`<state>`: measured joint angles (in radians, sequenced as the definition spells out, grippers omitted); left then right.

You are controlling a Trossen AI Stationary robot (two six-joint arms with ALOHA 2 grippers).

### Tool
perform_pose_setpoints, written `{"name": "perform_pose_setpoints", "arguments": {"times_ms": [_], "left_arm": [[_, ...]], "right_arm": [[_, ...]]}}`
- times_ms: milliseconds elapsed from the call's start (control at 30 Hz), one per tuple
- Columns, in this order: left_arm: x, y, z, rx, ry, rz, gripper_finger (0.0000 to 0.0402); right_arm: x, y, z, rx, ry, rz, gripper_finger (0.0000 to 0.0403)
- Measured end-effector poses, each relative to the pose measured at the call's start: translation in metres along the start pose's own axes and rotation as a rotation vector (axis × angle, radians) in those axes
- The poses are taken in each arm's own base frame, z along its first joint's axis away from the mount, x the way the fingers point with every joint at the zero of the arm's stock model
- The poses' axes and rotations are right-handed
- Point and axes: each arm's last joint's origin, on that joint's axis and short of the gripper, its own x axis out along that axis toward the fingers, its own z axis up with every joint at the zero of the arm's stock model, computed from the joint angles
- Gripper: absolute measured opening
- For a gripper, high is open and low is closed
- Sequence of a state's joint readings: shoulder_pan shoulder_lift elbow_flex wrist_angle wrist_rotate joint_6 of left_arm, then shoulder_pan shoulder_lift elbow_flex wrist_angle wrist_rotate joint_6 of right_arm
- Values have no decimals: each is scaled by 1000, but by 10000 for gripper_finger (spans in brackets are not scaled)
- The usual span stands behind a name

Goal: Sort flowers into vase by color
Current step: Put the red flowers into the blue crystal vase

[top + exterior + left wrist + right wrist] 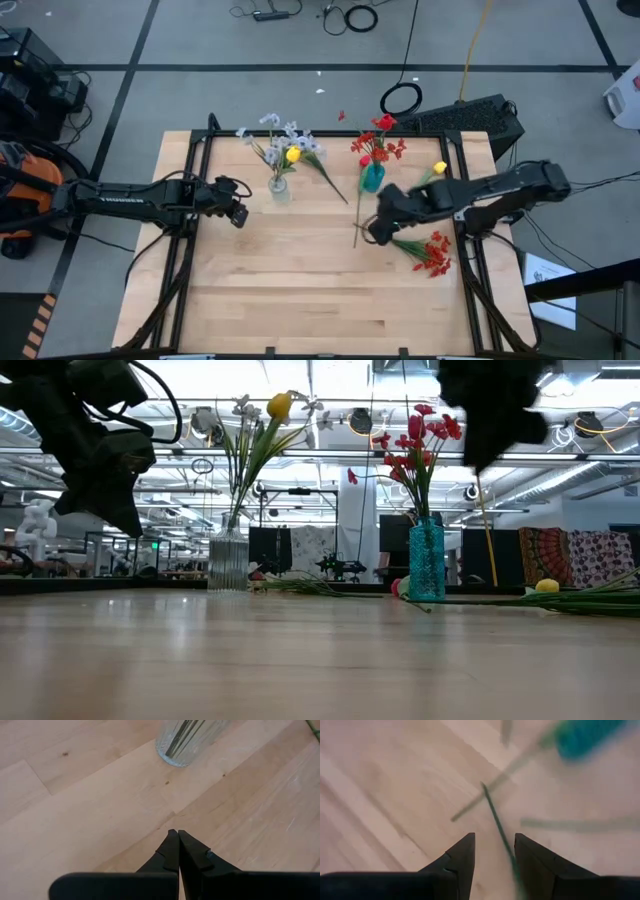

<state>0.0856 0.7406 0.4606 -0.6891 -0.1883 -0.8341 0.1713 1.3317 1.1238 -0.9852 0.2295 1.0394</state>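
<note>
A clear glass vase [279, 188] [187, 742] holds pale sprays and a yellow tulip [279, 405]. A teal vase [372, 178] [426, 560] holds red flowers [420, 435]. On the table lie a red spray [432, 252], a yellow tulip [440, 168], a pale spray [328, 178] and a red tulip on its green stem [357, 225] [492, 815]. My right gripper [372, 232] [495, 836] hangs open above that stem, near the teal vase, high over the wood [490, 455]. My left gripper [240, 215] [178, 837] is shut and empty, left of the clear vase.
Black frame rails [195, 170] run along the table's left and right sides. A dark box [480, 115] sits past the far right corner. Bare wood [300, 290] fills the near half of the table.
</note>
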Motion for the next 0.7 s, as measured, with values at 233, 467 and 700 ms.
{"name": "perform_pose_setpoints", "arguments": {"times_ms": [233, 467, 700], "left_arm": [[0, 0, 1, -50, -19, 14, 2], [0, 1, 2, -52, -47, 35, 2], [0, 0, 5, -51, -127, 67, 2]], "right_arm": [[10, -23, -47, 451, 44, 6, 130], [18, -24, -68, 602, 65, -17, 130], [16, -21, -76, 720, 79, -14, 130]]}}
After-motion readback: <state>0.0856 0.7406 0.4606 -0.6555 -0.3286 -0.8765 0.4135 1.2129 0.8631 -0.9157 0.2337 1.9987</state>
